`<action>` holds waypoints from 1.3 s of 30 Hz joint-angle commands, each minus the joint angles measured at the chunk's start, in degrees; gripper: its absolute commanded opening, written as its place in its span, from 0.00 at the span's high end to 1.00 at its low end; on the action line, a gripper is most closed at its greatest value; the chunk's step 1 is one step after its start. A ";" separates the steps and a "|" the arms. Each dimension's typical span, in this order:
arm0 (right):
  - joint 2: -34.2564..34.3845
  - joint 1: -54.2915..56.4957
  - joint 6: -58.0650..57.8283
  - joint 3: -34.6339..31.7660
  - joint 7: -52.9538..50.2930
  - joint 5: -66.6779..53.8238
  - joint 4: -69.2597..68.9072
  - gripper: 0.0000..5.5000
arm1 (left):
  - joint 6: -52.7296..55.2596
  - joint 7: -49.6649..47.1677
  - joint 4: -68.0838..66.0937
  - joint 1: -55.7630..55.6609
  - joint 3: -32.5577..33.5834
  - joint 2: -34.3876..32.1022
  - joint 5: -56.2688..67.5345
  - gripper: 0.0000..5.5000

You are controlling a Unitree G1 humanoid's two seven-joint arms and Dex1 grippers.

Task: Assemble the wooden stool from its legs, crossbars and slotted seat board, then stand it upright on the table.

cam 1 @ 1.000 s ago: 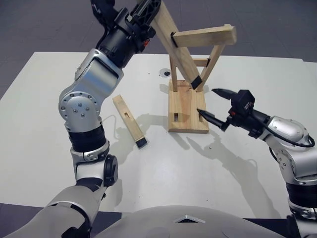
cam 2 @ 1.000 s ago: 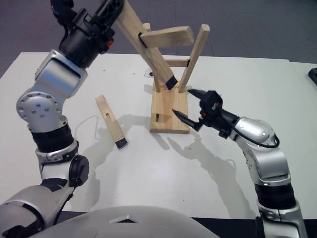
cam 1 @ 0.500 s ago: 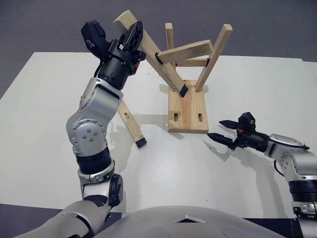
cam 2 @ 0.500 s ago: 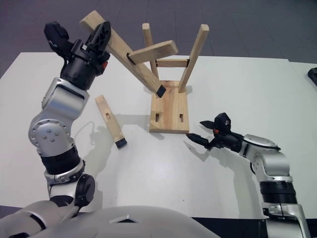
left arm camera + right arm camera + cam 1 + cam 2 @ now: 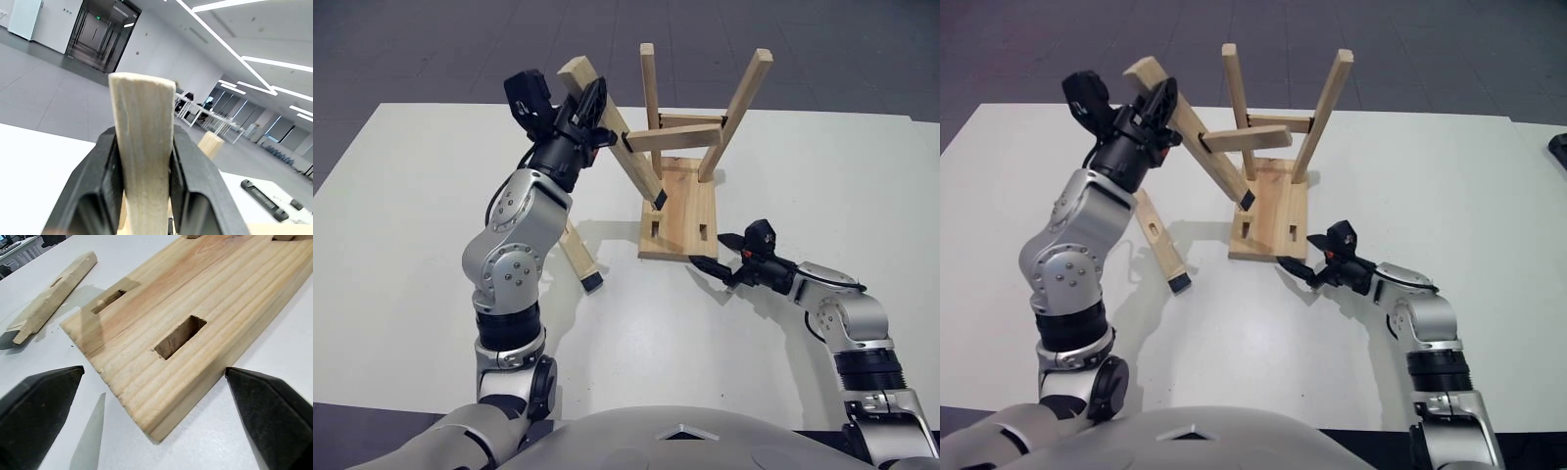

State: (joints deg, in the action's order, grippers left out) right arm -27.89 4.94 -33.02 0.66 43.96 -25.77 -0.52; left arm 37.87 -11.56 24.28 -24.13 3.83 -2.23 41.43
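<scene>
Left eye view: left pincer (image 5: pixel 585 106) clamps the leg (image 5: pixel 628 162), whose long axis slants down toward the seat board (image 5: pixel 683 211).
Board: flat on the table (image 5: pixel 401 215), pale wood, two upright legs (image 5: pixel 649 88) in, near slots (image 5: pixel 178 337) free.
Right pincer (image 5: pixel 709 251): spread wide, just beside the board's near corner.

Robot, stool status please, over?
Left gripper shut on pale wooden leg with crossbar, tilted over slotted seat board. Right gripper open at board's near edge. Loose slotted leg on white table.
</scene>
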 commanded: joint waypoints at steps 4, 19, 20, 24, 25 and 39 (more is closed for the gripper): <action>2.49 1.54 -3.11 1.05 -3.90 0.47 -3.54 0.02 | -0.74 0.84 -1.48 1.76 -2.97 -0.11 -7.57 0.81; 4.42 1.60 -3.49 2.07 -6.93 2.48 -2.43 0.02 | 2.21 1.67 1.81 4.37 -5.06 1.74 -12.63 0.81; 4.50 1.51 -3.50 1.93 -7.16 2.45 -2.47 0.02 | 2.66 1.69 2.29 4.40 -4.96 1.82 -12.56 0.81; 5.04 0.91 -3.30 1.76 -8.01 2.51 -2.54 0.02 | 4.42 1.50 4.31 4.56 -4.39 2.23 -11.91 0.81; 5.22 0.71 -3.25 1.77 -8.25 2.56 -2.57 0.02 | 4.84 1.49 4.83 4.50 -4.31 2.36 -11.81 0.81; 6.27 0.00 -3.29 1.81 -10.06 2.60 -2.81 0.02 | 5.78 2.27 5.38 9.73 -5.07 1.83 -15.76 0.81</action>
State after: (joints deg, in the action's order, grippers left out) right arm -22.06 5.71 -35.50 2.27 34.45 -23.69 -3.43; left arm 42.19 -9.25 30.96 -17.20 -0.30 0.86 28.13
